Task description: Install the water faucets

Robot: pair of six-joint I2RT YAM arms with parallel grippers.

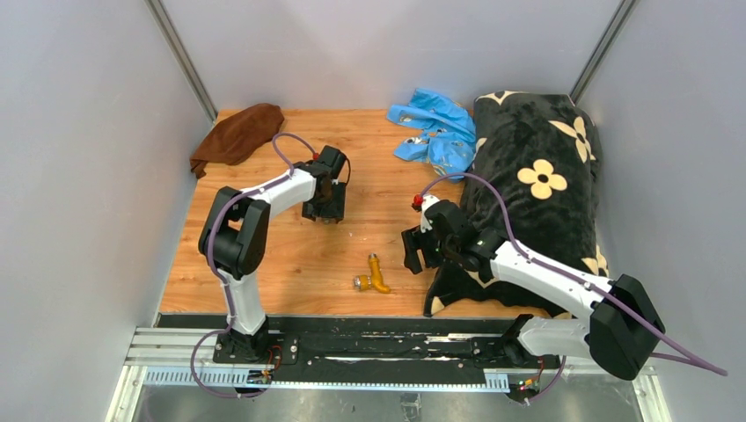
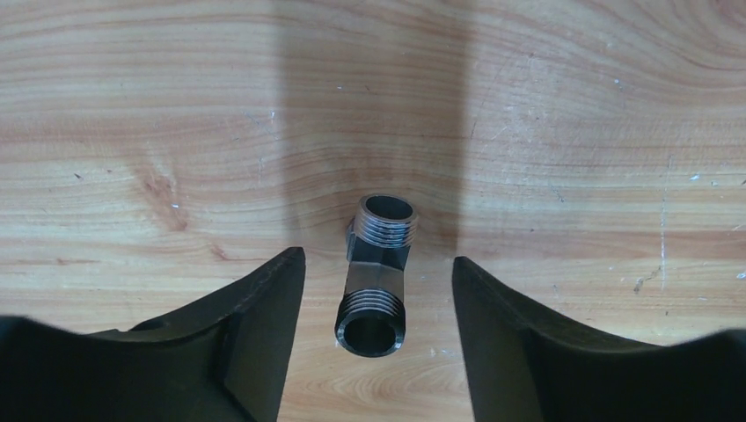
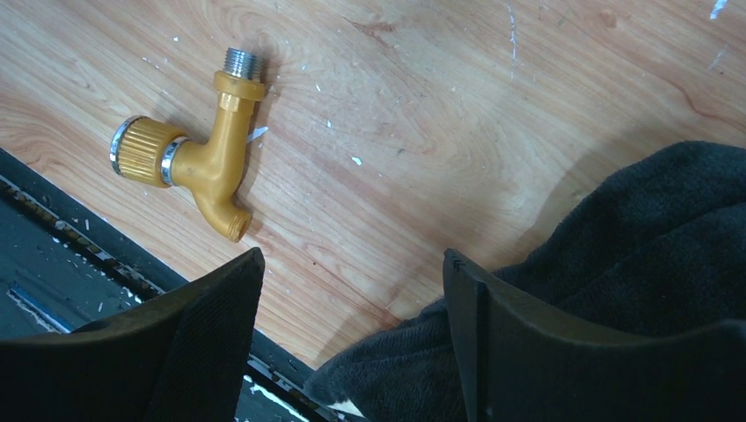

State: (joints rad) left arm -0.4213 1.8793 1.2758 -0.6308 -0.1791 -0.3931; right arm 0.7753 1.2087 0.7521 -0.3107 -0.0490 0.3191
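The brass-orange tap spout (image 1: 376, 276) lies on the wooden table near the front edge; in the right wrist view it (image 3: 207, 163) shows with a knurled silver-rimmed knob and a threaded silver end. The silver-grey threaded fitting (image 2: 376, 274) lies on the wood between the fingers of my left gripper (image 2: 378, 299), which is open around it without touching. In the top view the left gripper (image 1: 324, 209) points down and hides the fitting. My right gripper (image 1: 420, 251) is open and empty, to the right of the spout, above the blanket's edge (image 3: 545, 290).
A black blanket with cream flowers (image 1: 537, 176) covers the table's right side. A bright blue plastic bag (image 1: 435, 132) lies at the back. A brown cloth (image 1: 237, 136) sits at the back left. A black rail (image 1: 387, 338) runs along the front edge.
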